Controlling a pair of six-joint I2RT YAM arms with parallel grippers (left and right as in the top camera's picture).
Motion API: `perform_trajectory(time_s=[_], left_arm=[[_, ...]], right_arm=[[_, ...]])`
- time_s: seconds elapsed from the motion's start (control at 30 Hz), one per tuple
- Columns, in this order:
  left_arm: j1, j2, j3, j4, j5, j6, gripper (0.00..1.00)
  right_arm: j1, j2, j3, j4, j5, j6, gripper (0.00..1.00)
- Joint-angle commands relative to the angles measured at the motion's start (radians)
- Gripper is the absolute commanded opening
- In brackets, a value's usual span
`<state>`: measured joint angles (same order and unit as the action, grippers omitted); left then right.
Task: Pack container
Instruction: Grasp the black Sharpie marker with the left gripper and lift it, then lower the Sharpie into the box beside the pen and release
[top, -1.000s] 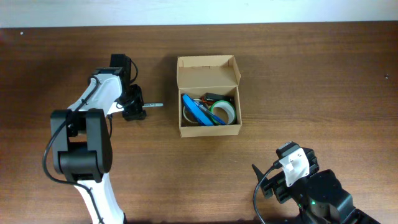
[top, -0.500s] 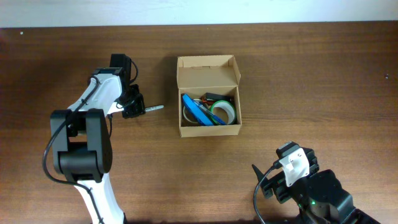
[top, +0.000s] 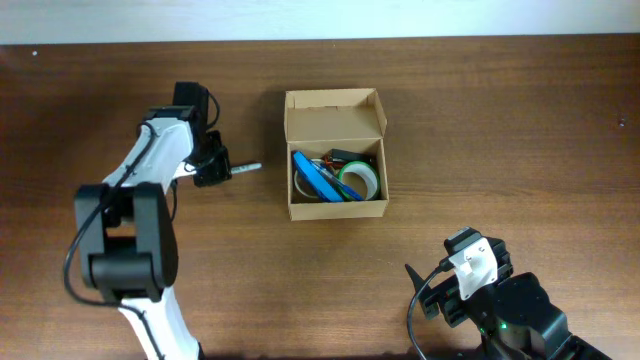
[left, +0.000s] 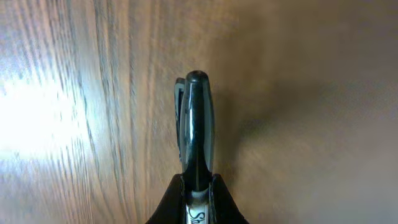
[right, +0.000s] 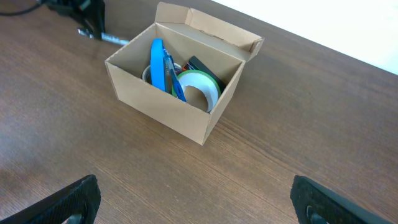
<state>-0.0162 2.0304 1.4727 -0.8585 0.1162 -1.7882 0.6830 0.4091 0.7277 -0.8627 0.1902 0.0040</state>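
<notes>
Left wrist: left gripper (left: 198, 188) clamped on black marker (left: 197, 124); right gripper (right: 196, 199) fingers spread wide, facing container (right: 155, 102), flap up.

The marker (left: 196, 137) is cut off through its lettering at the left claw (left: 196, 190); dark items (top: 345, 155) at the back of the container (top: 335, 209) are unidentifiable.

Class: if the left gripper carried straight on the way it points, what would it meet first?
Unclear; the table top is just below the gripper, but what it would meet first can't be told from these views.
</notes>
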Motion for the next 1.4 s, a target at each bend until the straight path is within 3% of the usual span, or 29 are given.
perform_trajectory(time_s=[0.0, 0.23, 0.47, 0.83, 1.07, 1.37], left_arm=[[0.005, -0.118, 0.010, -0.011, -0.031, 0.060, 0.02], [-0.023, -0.239, 0.010, -0.025, -0.032, 0.124, 0.02], [-0.131, -0.288, 0.026, -0.025, -0.030, 0.138, 0.02], [-0.357, -0.272, 0.105, -0.024, -0.030, 0.158, 0.03], [-0.438, -0.199, 0.148, -0.024, -0.012, 0.251, 0.06], [-0.505, -0.116, 0.174, -0.023, 0.043, 0.269, 0.06]], right_arm=[[-0.005, -0.005, -0.005, 0.003, 0.002, 0.012, 0.99], [-0.005, -0.005, -0.005, 0.003, 0.002, 0.012, 0.99], [-0.005, -0.005, -0.005, 0.003, 0.002, 0.012, 0.99], [-0.005, -0.005, -0.005, 0.003, 0.002, 0.012, 0.99], [-0.005, -0.005, -0.005, 0.003, 0.002, 0.012, 0.99], [-0.005, -0.005, -0.005, 0.003, 0.002, 0.012, 0.99]])
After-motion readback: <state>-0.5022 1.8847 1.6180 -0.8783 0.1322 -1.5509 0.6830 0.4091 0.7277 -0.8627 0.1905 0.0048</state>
